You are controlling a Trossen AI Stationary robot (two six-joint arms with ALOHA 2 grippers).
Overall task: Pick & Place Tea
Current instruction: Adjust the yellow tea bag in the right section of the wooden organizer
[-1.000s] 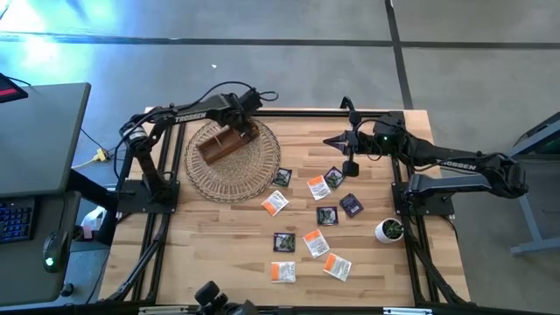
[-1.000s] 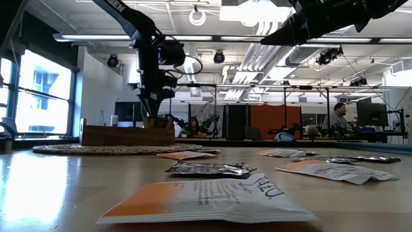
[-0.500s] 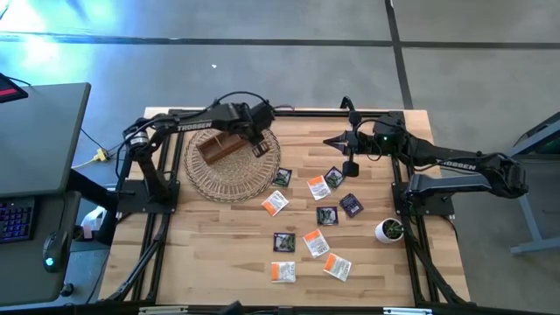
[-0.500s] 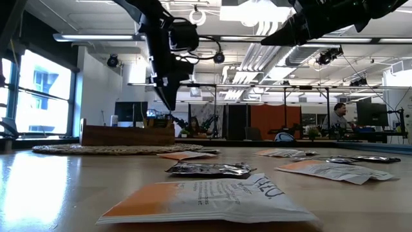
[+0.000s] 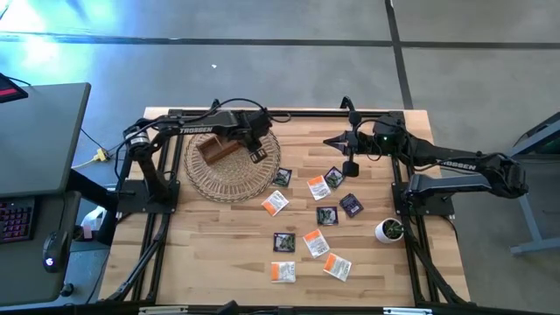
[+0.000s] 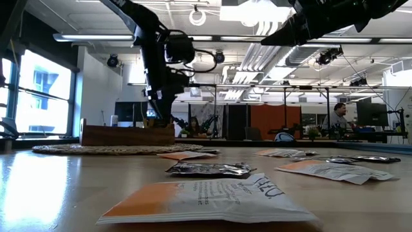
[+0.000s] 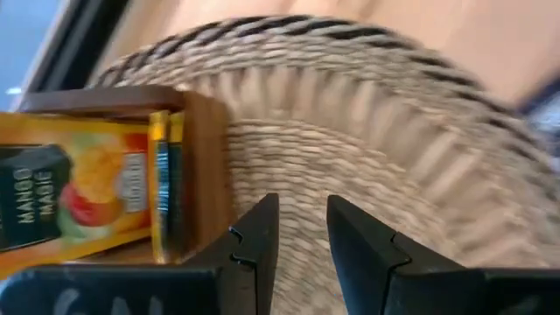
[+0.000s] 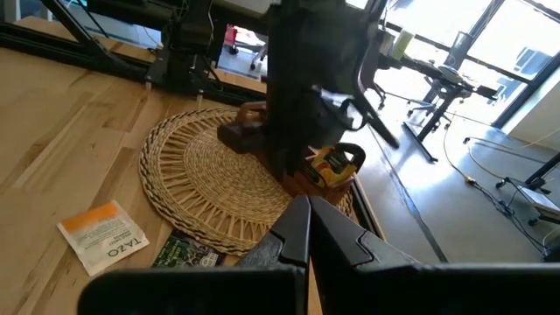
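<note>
The left gripper (image 5: 259, 152) is hanging over the woven mat (image 5: 229, 179) just beside the wooden box (image 5: 219, 147), its fingers (image 7: 259, 234) standing slightly apart and holding nothing (orange sachets are already sitting in the box). The right gripper (image 5: 331, 140), fingers pressed together, is waiting above the table's (image 5: 219, 254) far side. The tea sachets (image 5: 315, 242) are lying scattered across the middle of the table.

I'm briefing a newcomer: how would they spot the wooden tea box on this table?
Find the round woven mat on the table's left half, beneath the left gripper. The brown wooden box sits on its far part. Unlike the flat sachets scattered on bare wood to the right, it is a walled, upright container.
</note>
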